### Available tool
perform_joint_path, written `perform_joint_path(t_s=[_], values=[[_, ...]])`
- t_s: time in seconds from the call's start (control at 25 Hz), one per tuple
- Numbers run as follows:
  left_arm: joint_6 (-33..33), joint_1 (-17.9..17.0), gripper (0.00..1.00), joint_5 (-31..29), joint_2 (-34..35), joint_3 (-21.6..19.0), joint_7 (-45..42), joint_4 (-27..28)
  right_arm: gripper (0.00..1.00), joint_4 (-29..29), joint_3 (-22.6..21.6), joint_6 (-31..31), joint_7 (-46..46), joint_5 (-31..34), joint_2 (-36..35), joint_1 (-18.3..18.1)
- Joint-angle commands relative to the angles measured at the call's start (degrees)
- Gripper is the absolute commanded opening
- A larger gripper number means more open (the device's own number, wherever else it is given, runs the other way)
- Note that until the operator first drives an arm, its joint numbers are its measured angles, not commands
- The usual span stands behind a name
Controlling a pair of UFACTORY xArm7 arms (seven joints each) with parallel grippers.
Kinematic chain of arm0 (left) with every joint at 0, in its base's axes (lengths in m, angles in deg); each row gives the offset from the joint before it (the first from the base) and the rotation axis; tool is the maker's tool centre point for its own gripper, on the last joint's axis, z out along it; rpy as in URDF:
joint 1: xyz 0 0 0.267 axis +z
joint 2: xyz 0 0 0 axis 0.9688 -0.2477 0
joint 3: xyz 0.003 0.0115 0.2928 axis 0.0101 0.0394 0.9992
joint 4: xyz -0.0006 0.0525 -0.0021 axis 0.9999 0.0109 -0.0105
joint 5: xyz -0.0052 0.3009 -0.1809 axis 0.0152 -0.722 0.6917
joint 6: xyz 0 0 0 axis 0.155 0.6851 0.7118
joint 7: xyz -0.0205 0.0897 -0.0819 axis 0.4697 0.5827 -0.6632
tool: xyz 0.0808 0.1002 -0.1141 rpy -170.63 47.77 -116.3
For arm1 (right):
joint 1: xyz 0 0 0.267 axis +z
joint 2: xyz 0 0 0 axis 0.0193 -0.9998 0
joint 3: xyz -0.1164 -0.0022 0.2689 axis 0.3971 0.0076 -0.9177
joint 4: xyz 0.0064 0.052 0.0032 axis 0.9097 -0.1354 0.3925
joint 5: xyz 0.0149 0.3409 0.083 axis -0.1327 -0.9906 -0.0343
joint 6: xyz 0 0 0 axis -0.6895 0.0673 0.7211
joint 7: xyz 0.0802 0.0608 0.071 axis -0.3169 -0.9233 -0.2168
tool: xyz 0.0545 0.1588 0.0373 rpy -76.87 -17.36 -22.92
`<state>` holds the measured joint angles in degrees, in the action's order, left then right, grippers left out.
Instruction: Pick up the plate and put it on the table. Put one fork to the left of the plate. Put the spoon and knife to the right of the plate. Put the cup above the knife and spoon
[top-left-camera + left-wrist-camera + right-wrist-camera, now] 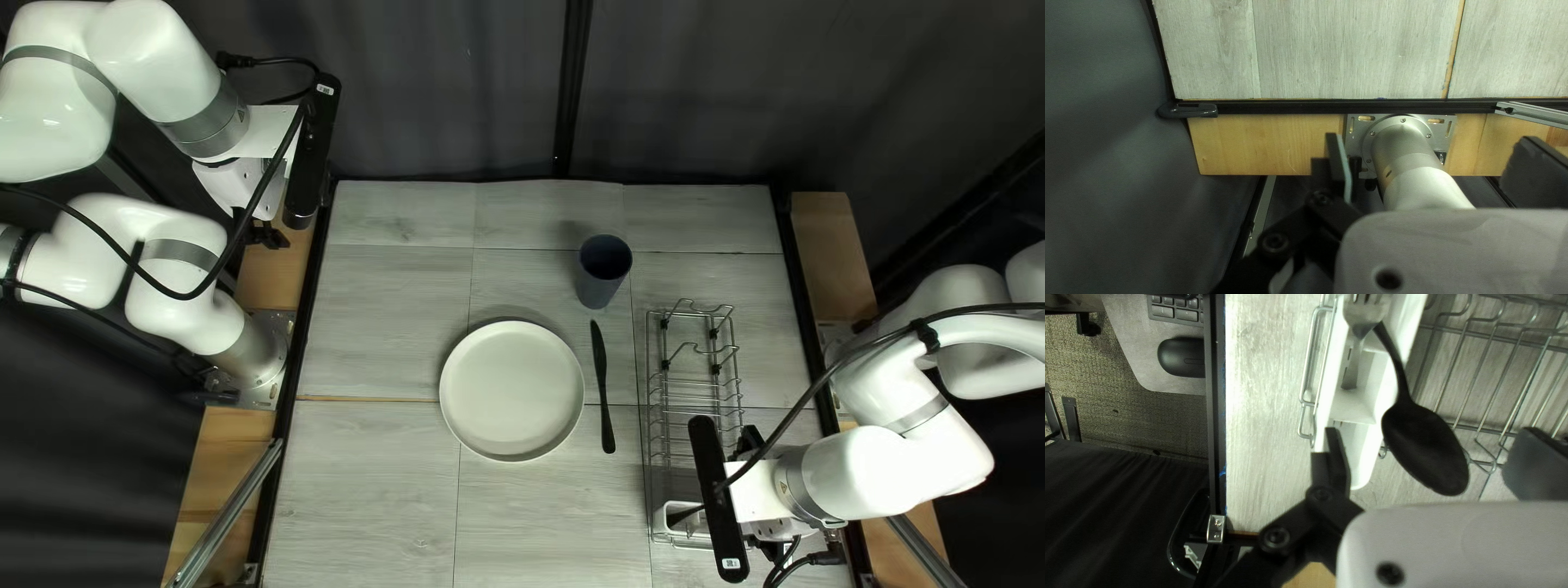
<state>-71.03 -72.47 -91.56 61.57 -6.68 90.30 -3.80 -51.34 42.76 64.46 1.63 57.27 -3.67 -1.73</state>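
Note:
A pale plate [512, 390] lies mid-table. The black knife [603, 392] is at its right, handle toward the near edge. Behind the knife stands the dark cup [603, 268]. My left gripper [267, 234] is raised over the left edge; in its wrist view the left gripper [1430, 139] is open and empty. My right gripper [749, 441] is above the rack's near end. Seen from its wrist, the right gripper [1429, 433] is open, with the black spoon [1423, 446] between its fingers, not touched by both. A fork [1363, 316] stands beside it in the white holder [1353, 408].
The wire dish rack [693, 381] stands on the table's right part, the white holder at its near end. Metal rails and both arm bases line the table's sides. A computer mouse [1181, 357] and keyboard [1176, 309] lie off the table.

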Motion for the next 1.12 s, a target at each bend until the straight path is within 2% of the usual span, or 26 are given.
perform_joint_path(t_s=[0.04,0.28,0.48,0.68,0.88,1.08,1.12], values=[[0.00,0.00,1.00,0.00,0.00,0.00,0.00,0.00,0.11,-0.31,0.08,0.15,-0.20,-0.39,0.33,0.14],[0.00,0.00,1.00,0.00,0.00,0.00,0.00,0.00,0.11,-0.89,0.50,0.30,-0.33,-1.10,1.17,0.29],[0.00,0.00,1.00,0.00,0.00,0.00,0.00,0.00,0.06,1.76,-0.08,3.68,-1.48,-0.40,2.37,0.63],[0.00,0.00,1.00,0.00,0.00,0.00,0.00,0.00,0.00,5.41,2.19,10.97,0.64,-0.46,5.61,1.54],[0.00,0.00,1.00,0.00,0.00,0.00,0.00,0.00,0.00,12.20,6.26,22.52,4.61,0.45,8.09,1.94],[0.00,0.00,1.00,0.00,0.00,0.00,0.00,0.00,0.00,16.20,11.09,29.49,11.81,1.69,10.57,2.45],[0.00,0.00,1.00,0.00,0.00,0.00,0.00,0.00,0.00,17.44,13.19,30.55,15.41,2.35,10.59,2.35]])
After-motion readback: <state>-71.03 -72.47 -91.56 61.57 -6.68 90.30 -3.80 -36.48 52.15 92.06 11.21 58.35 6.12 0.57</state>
